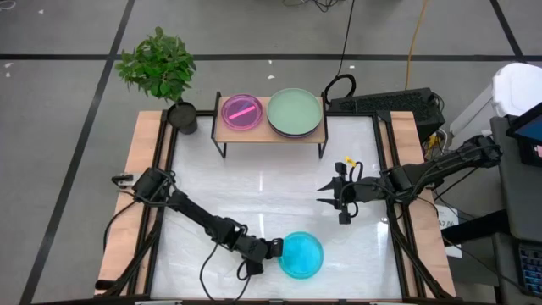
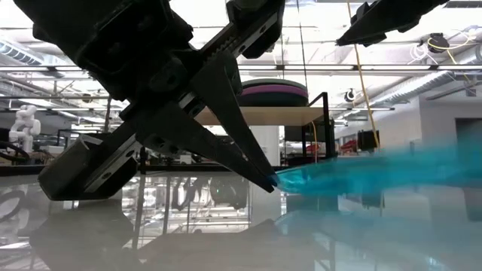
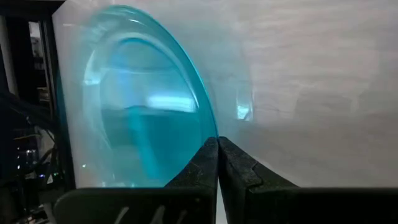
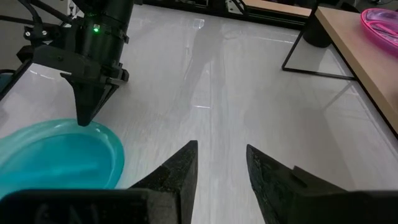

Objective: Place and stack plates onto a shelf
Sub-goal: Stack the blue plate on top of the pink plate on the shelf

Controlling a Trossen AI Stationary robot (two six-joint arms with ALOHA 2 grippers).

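Nearest the front edge of the white table, the left tool lies low with its two fingers pinched together on the rim of a cyan plate; the low view shows the plate's gripped edge tilted slightly off the surface. Just the one translucent cyan disc can be made out there, and whether a second lies under it cannot be told.

Farther in, toward the right side, the right tool hangs above the bare table with its fingers spread apart, holding nothing and well apart from the cyan plate.

At the far edge stands the shelf, a light wooden top on thin black legs. On its left half sits a pink plate; on its right half a sage green plate tops a stack with a purple rim showing beneath it.

Just left of the shelf is a potted plant in a dark pot. Behind the shelf's right end lie a black keyboard and a looped cable. No readable writing shows anywhere
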